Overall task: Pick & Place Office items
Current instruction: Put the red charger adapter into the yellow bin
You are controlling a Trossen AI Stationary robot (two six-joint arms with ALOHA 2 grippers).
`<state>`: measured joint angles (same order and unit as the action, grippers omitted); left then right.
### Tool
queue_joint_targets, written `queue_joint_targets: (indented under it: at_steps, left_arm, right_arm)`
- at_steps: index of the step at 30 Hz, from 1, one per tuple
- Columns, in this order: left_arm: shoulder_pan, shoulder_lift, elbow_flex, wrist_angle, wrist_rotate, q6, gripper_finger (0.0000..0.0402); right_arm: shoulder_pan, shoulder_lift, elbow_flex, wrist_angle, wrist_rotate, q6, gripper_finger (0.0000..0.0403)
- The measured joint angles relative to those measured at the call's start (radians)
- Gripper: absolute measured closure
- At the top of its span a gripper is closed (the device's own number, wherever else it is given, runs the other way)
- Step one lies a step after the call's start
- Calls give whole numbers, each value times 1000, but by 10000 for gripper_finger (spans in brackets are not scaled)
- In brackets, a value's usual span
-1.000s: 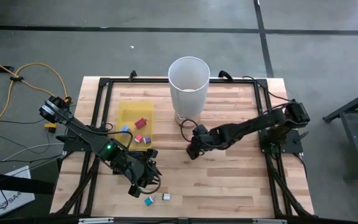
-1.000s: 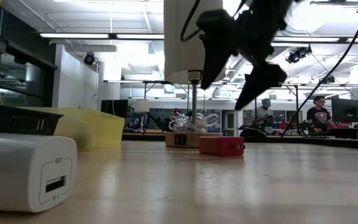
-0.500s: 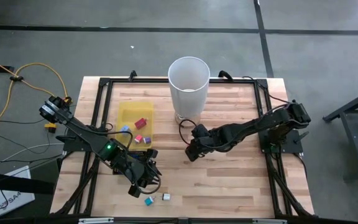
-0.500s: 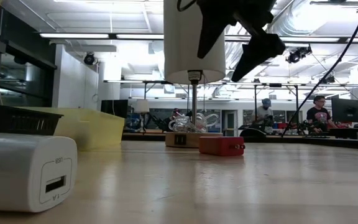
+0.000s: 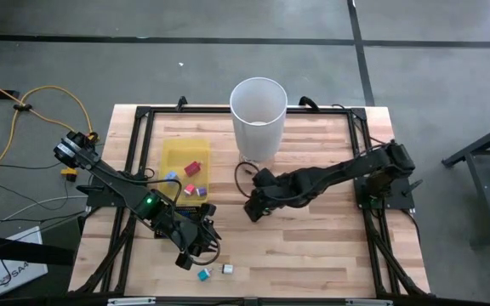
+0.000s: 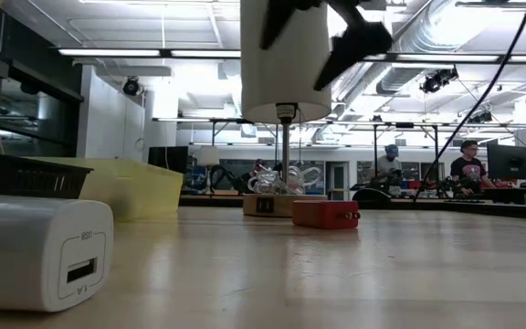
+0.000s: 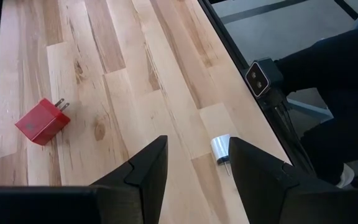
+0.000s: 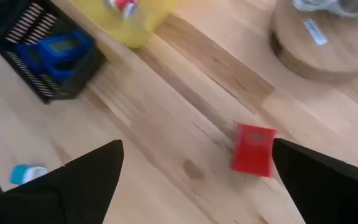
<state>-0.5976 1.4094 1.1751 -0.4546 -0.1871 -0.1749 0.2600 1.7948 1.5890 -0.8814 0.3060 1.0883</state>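
Right gripper (image 5: 251,210): jaws open wide, empty, raised above the counter (image 5: 313,246) near the white bin (image 5: 259,117). Red charger (image 8: 252,149) lies below it. Left gripper (image 5: 201,249): jaws partly open, empty, beside the white charger (image 7: 220,147).

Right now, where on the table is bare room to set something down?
Bare wood lies between the right gripper and the table's right edge. It is crowded around the yellow tray, the black mesh tray and the left gripper.

white bin (image 6: 286,59) top cut off
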Motion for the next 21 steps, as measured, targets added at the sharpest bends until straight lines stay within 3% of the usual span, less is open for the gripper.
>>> queue_joint_targets:
  at_steps: [7, 14, 21]
  left_arm:
    - [0, 0, 0, 1, 0, 0, 239]
    - [0, 0, 0, 1, 0, 0, 239]
    - [0, 0, 0, 10, 0, 0, 239]
  right_arm:
    - [-5, 126, 180, -169, 10, -9, 5]
    - [-5, 156, 180, -301, 7, 120, 5]
    - [-12, 211, 181, -325, -43, 141, 5]
